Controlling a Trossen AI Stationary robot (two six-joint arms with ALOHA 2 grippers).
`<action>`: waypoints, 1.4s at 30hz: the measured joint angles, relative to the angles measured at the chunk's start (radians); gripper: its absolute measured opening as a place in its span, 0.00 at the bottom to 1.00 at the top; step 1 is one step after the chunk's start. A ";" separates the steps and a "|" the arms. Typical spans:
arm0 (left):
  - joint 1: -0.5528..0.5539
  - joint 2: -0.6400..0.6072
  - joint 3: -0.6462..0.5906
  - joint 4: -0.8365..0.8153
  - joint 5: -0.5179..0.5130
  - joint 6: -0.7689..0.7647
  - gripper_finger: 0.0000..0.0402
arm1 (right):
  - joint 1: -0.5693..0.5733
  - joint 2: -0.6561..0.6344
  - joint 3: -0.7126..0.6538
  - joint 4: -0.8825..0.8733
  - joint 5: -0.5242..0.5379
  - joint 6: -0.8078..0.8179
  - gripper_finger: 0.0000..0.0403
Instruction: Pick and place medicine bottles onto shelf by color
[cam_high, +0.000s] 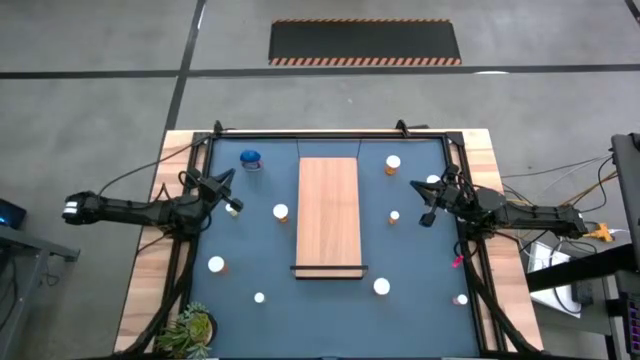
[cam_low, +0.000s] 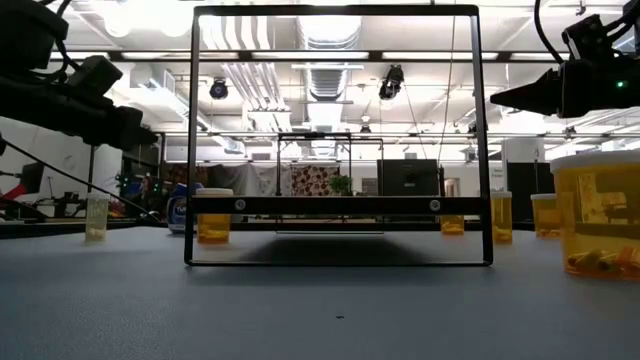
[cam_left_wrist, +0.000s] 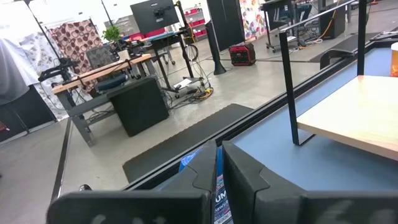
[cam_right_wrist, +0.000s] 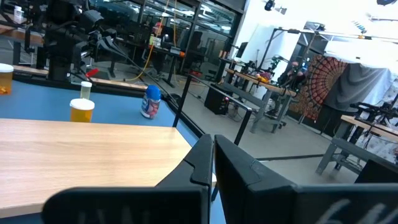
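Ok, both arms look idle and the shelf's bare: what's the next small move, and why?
Probably open the left gripper and ease it toward the blue bottle: its fingers are shut and empty, that bottle stands just ahead, and the shelf holds nothing.

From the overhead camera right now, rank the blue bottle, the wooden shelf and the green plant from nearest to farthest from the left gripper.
Measured from the left gripper:
1. Blue bottle, just beyond it near the table's far edge.
2. Shelf, toward the table's middle.
3. Green plant, at the near left corner, clearly farthest.
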 joint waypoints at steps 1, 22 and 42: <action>0.000 0.000 0.000 0.000 0.000 0.000 0.02 | 0.000 0.000 0.000 0.000 0.000 0.000 0.02; -0.001 0.000 0.000 0.001 0.068 -0.148 0.02 | 0.002 0.000 0.000 0.000 -0.019 0.220 0.02; -0.001 0.028 0.000 0.163 0.333 -0.813 0.02 | 0.002 0.000 0.000 0.004 0.090 0.551 0.02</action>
